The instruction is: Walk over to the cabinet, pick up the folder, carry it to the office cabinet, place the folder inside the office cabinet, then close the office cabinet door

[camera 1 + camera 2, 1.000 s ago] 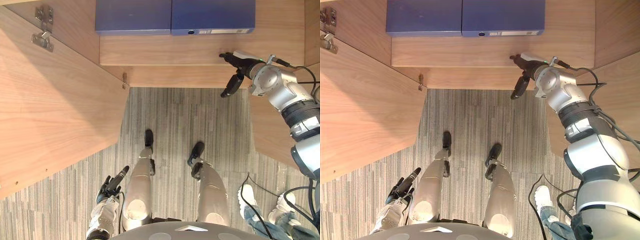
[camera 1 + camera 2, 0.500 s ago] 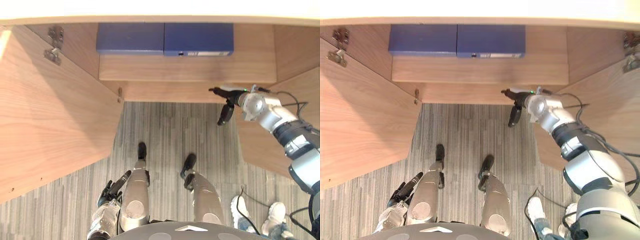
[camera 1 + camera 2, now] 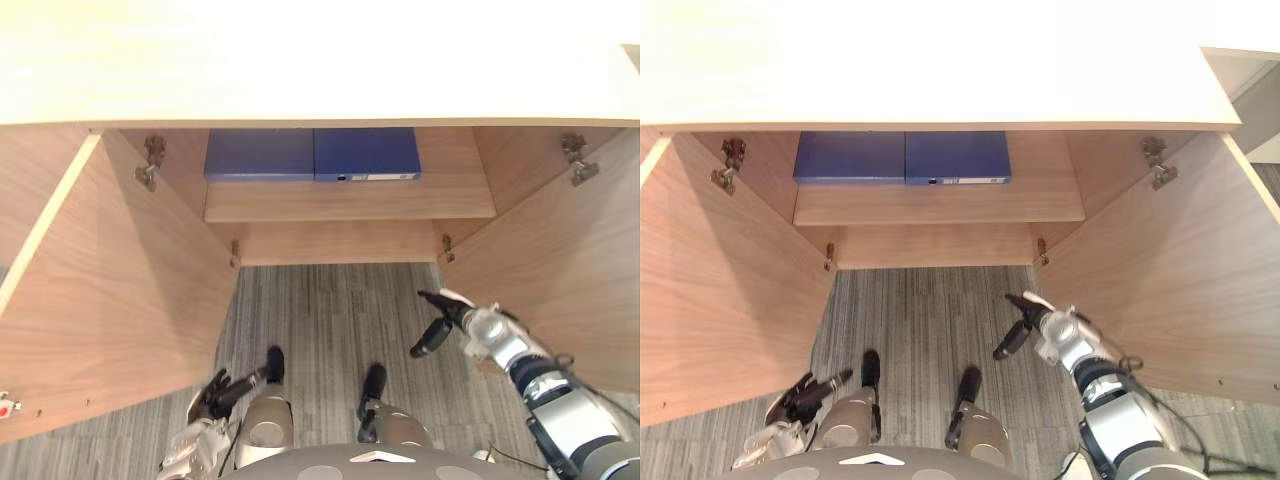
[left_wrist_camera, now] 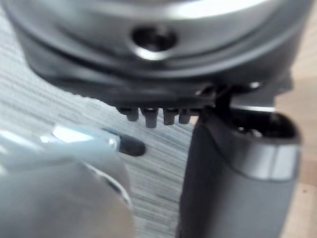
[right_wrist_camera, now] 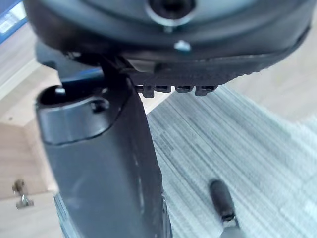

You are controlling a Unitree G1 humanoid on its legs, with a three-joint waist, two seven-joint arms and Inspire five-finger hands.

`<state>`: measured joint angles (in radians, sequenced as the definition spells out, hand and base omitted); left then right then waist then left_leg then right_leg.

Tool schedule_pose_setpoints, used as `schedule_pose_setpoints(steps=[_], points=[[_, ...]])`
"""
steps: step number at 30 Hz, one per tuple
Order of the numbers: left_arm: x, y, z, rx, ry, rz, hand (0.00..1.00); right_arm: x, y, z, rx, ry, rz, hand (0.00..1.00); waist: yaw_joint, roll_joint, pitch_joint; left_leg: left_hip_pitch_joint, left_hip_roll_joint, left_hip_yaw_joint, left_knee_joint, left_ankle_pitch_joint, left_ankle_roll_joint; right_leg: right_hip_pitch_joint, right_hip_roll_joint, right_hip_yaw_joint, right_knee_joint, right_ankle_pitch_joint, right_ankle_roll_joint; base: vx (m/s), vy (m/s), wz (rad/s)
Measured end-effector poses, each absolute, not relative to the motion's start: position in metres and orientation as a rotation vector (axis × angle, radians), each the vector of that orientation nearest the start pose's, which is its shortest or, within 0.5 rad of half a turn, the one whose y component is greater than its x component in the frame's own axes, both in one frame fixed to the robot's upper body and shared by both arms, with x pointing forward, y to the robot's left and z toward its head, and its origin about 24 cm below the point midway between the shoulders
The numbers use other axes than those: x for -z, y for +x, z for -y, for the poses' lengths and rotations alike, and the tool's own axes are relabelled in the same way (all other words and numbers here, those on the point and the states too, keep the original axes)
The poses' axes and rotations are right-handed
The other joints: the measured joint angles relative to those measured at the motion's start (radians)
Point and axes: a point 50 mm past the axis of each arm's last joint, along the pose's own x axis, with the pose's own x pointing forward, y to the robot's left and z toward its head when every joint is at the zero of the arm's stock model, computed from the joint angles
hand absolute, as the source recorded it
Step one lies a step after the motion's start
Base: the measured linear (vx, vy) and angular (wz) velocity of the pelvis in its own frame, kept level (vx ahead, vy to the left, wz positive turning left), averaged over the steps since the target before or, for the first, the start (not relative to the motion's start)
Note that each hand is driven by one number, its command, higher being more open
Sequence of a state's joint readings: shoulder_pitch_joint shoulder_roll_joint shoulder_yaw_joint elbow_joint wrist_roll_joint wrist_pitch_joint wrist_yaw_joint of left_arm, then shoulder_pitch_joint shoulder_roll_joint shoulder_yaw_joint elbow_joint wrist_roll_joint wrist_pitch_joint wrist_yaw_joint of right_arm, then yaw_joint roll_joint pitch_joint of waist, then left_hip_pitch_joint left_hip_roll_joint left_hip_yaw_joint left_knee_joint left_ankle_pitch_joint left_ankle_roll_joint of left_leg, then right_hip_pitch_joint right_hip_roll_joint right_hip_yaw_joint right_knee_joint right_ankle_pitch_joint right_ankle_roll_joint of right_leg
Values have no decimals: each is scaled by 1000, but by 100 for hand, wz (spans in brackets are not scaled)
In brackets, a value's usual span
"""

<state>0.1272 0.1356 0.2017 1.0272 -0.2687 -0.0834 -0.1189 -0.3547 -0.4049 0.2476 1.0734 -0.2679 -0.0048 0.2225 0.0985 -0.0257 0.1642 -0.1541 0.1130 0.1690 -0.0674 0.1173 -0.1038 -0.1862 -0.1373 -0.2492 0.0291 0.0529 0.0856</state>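
Two blue folders lie touching on the cabinet shelf [image 3: 350,203]: labelled folder [image 3: 367,154] to the right of plain folder [image 3: 260,155] | left door [image 3: 110,290] and right door [image 3: 560,270] stand wide open | right hand [image 3: 455,315] over the carpet [image 3: 330,310] before the cabinet, fingers straight, holding nothing | left hand [image 3: 215,388] low at the side, fingers loose, holding nothing

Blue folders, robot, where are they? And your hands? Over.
Right hand open, empty, near open right wooden door. Left hand open, low. Two blue folders side by side on wooden shelf. Nothing blocking.
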Motion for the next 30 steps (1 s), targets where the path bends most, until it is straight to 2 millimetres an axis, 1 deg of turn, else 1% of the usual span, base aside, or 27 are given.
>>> schedule_pose_setpoints(steps=[1, 2, 3, 4, 5, 6, 7, 8, 9, 11, 12, 13, 14, 15, 16, 18, 19, 21, 22, 24, 25, 27, 29, 30], points=[[156, 82, -227, -337, -249, -1009, 100, 89, 236, 251, -222, -604, -861, 100, -3, 1, -7, 17, -5, 1, -16, 2, 3, 8, 0, 10, -11, 5, 2, -4, 48, -12], [157, 81, -227, -338, -246, -1014, 100, 94, 231, 250, -183, -566, -876, 100, -8, 1, -7, 21, -5, 0, -16, 2, 3, 16, 0, 10, -16, 7, 3, 10, 31, -7], [157, 80, -227, -333, -224, -1023, 100, 103, 220, 249, -108, -489, -907, 100, -16, -3, -19, 24, -6, 0, -16, 2, 2, 21, 0, 9, -20, 8, 3, 27, 19, 4], [157, 81, -227, -330, -206, -1026, 100, 114, 205, 246, -14, -396, -941, 100, -24, -10, -36, 29, -7, -1, -17, 1, -2, 32, 1, 9, -32, 10, 4, 38, 15, 2], [157, 81, -226, -330, -206, -1026, 100, 116, 202, 246, 6, -375, -948, 100, -25, -12, -41, 29, -8, -1, -17, 0, -2, 33, 1, 9, -34, 11, 5, 50, 6, 0], [157, 81, -226, -329, -197, -1028, 100, 123, 191, 244, 76, -303, -974, 100, -29, -15, -55, 29, -9, -1, -17, -2, -1, 33, 0, 9, -37, 11, 6, 51, 3, -1], [157, 82, -226, -337, -191, -1028, 100, 131, 176, 241, 167, -201, -1012, 100, -35, -18, -72, 32, -10, 0, -18, -3, 1, 39, 0, 9, -41, 12, 7, 80, 0, 0], [157, 82, -225, -348, -184, -1029, 100, 139, 162, 235, 253, -107, -1045, 100, -48, -19, -74, 47, -13, 0, -18, -5, 4, 59, -1, 9, -49, 15, 11, 80, 0, 0], [157, 82, -226, -351, -168, -1035, 100, 143, 156, 232, 294, -64, -1057, 100, -50, -19, -74, 58, -13, 1, -19, -6, 4, 69, -1, 10, -52, 18, 11, 70, 1, -4], [158, 82, -225, -347, -122, -1054, 100, 154, 133, 219, 361, 15, -1115, 100, -62, -16, -88, 73, -15, 8, -21, -13, 3, 85, -2, 14, -60, 19, 9, 53, 2, -8], [159, 83, -224, -341, -95, -1061, 100, 158, 122, 211, 378, 31, -1148, 100, -71, -14, -95, 78, -16, 13, -21, -17, 2, 90, -1, 18, -66, 20, 9, 46, -2, -9], [159, 83, -223, -336, -84, -1065, 100, 160, 117, 208, 381, 36, -1162, 100, -73, -13, -97, 81, -16, 16, -21, -18, 2, 92, -1, 21, -67, 20, 9, 40, -4, -14], [160, 85, -222, -340, -74, -1071, 100, 164, 106, 201, 403, 62, -1189, 100, -76, -11, -98, 93, -16, 24, -21, -23, 1, 100, -1, 29, -69, 19, 9, 29, -5, -19], [160, 86, -221, -338, -43, -1078, 100, 167, 96, 197, 482, 142, -1204, 100, -77, -7, -109, 99, -16, 32, -22, -28, 2, 102, -1, 36, -70, 19, 9, 25, -5, -19], [161, 86, -219, -336, -32, -1081, 100, 168, 90, 200, 533, 172, -1210, 100, -80, -5, -115, 101, -17, 36, -22, -30, 2, 102, -2, 37, -71, 19, 9, 25, 0, -16], [161, 89, -215, -332, -6, -1081, 100, 169, 81, 200, 667, 253, -1200, 100, -89, -5, -119, 120, -19, 43, -22, -35, 2, 119, -3, 45, -75, 18, 10, 22, 0, -9], [161, 89, -214, -320, 14, -1085, 100, 170, 76, 199, 727, 300, -1193, 100, -99, -9, -122, 129, -18, 44, -22, -38, 0, 129, -2, 45, -81, 17, 9, 0, 0, 0], [162, 90, -211, -303, 38, -1092, 100, 170, 71, 198, 768, 336, -1189, 100, -107, -11, -133, 133, -18, 46, -22, -39, -1, 133, -1, 46, -85, 14, 12, 7, -6, -4], [162, 92, -206, -277, 52, -1096, 100, 171, 67, 199, 795, 352, -1190, 100, -107, -14, -141, 138, -18, 54, -22, -44, -3, 134, -1, 54, -85, 15, 12, 12, -8, -12], [163, 94, -201, -252, 63, -1101, 100, 171, 66, 199, 801, 355, -1187, 100, -107, -14, -142, 148, -18, 67, -22, -48, -1, 136, -1, 67, -84, 15, 12, -2, 1, -22], [164, 94, -198, -224, 78, -1101, 100, 171, 66, 199, 800, 354, -1185, 100, -112, -14, -143, 160, -18, 81, -22, -54, -2, 136, 0, 82, -84, 15, 12, -10, 2, -29], [164, 93, -196, -205, 100, -1108, 100, 171, 67, 199, 801, 353, -1184, 100, -120, -11, -146, 174, -17, 103, -22, -62, -2, 137, 2, 102, -84, 15, 13, -3, -2, -30], [165, 92, -196, -200, 110, -1117, 100, 171, 67, 199, 800, 352, -1181, 100, -128, -7, -147, 182, -16, 121, -18, -74, -11, 138, 4, 121, -83, 16, 13, 21, 2, -30], [165, 92, -195, -196, 114, -1117, 100, 171, 67, 199, 800, 351, -1181, 100, -129, -7, -147, 186, -16, 132, -17, -77, -10, 136, 6, 132, -83, 20, 10, 34, 1, -28]])
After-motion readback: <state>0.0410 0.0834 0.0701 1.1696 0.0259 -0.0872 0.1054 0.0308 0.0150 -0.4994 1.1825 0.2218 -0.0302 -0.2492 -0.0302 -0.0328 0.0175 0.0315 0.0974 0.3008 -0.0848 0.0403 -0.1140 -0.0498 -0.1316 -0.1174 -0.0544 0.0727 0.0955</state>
